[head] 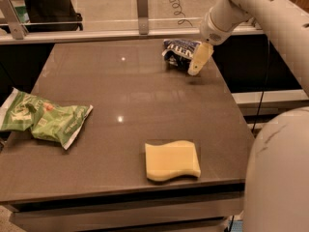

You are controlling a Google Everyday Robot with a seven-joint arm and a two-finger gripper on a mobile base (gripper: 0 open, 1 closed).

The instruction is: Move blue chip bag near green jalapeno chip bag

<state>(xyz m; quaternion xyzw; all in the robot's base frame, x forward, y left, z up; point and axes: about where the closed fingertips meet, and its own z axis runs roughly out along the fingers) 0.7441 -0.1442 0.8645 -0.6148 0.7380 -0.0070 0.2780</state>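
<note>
The blue chip bag (179,52) lies near the far right corner of the dark table (120,95); it is navy with white lettering. The green jalapeno chip bag (41,118) lies crumpled at the table's left edge, far from the blue bag. My gripper (198,62) hangs from the white arm (241,8) at the right side of the blue bag, its cream finger overlapping the bag's right edge, just above the tabletop.
A yellow wavy sponge (172,160) lies near the table's front edge, right of centre. A glass rail with metal posts (142,4) runs behind the table. The robot's white body (277,178) fills the lower right.
</note>
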